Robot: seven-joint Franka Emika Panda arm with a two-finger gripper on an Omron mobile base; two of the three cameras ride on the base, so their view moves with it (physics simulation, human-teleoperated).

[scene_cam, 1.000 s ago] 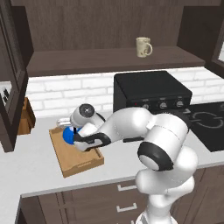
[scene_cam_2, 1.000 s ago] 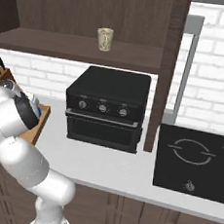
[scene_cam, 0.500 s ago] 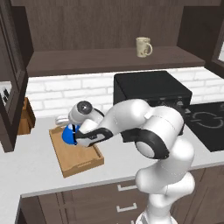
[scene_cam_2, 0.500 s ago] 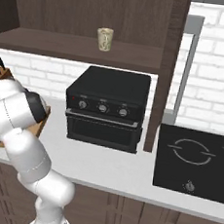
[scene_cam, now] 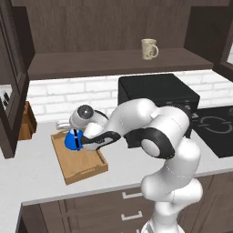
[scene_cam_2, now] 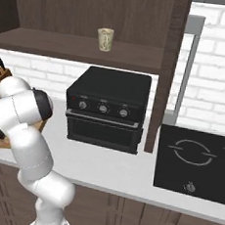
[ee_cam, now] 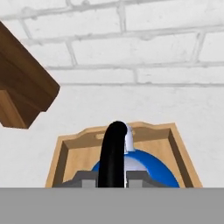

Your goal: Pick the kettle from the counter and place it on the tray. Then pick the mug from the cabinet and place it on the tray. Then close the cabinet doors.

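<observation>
**Kettle over tray, gripper on its handle**

Gripper (scene_cam: 80,140) sits at the kettle (scene_cam: 71,139), low over the far end of the tray (scene_cam: 86,169). Hand view: the black arched handle rises right between the finger tips, blue body just below, so the gripper reads as clenched on the kettle's handle. Holding by the arch top keeps the kettle upright w/ spout clear. Whether its base touches the tray floor yet, can't tell; it's inside the rim either way.

Tray lies on the bench (scene_cam: 41,182) at approx 9 o'clock from the black oven (scene_cam: 157,93), long axis running toward the brick wall. Knife block (scene_cam: 27,120) stands at 10 o'clock from the tray, near but apart; in the hand view its corner shows upper left, so the wrist has room.

Mug (scene_cam: 149,48) stands on the cabinet (scene_cam: 113,59) shelf, at 12 o'clock above the oven, handle to the right. Cabinet door (scene_cam: 11,82) hangs open at the left edge, which leaves the shelf reachable.

Judgement: step 1 nearly done. Next: let go of the kettle, lift straight up so the fingers clear the arch w/o tipping it, then go for the mug. Doors last.
</observation>
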